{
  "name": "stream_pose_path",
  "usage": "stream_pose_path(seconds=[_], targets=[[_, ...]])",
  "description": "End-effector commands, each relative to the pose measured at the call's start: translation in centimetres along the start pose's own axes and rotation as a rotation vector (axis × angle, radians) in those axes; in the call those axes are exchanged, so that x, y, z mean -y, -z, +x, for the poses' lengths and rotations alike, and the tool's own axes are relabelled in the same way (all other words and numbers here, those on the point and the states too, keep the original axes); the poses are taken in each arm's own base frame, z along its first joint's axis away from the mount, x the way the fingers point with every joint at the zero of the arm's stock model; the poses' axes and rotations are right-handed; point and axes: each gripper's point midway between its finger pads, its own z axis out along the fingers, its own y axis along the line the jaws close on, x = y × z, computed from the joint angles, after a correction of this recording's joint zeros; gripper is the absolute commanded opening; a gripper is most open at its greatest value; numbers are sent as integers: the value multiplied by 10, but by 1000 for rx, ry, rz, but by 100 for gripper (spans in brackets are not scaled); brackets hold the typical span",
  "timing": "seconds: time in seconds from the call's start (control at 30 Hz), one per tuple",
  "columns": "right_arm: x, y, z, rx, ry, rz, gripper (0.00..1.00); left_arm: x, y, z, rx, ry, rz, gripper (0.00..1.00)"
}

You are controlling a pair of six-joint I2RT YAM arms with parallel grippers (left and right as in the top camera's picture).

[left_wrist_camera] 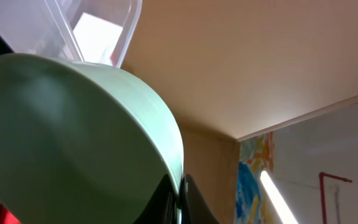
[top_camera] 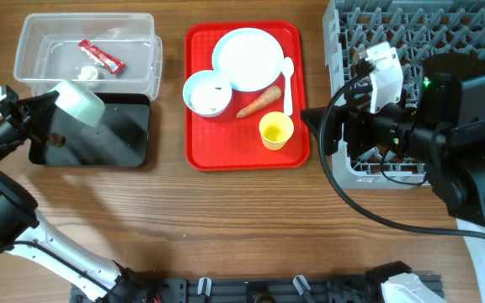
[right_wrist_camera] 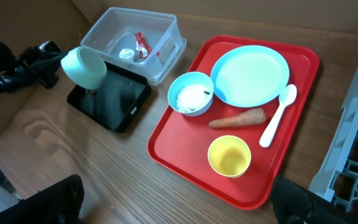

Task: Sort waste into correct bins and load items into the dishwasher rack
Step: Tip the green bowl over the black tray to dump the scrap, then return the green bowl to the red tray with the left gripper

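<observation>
left pincer clamped on green bowl rim | bowl hung tipped on its side over black tray's left end | right pincer stood apart, empty, beside rack

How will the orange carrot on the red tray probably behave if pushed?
The carrot looks solid, so probably stiff. Its round, tapered shape may make it roll in a curve on the smooth red tray. It lies close to the white spoon, which it might nudge.
</observation>
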Motion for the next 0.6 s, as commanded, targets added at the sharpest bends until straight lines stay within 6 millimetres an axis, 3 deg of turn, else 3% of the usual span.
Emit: stream_pose_path(seconds=[0.0,0.2,0.3,0.43,0.57], targets=[[-6,2,-5,10,3,-20,98,26,-24,32,-66,-236,-5,4],[-6,2,-6,15,5,-21,98,36,-82,110,-326,-478,-147,4],[-6,2,-8,24,5,-22,98,29,-117,161,-504,-599,-210,4],[-6,2,-11,32,4,-23,98,-17,-155,201,-684,-613,-478,4],[-6,2,-10,30,4,-22,98,-71,-174,207,-684,-665,-882,4]])
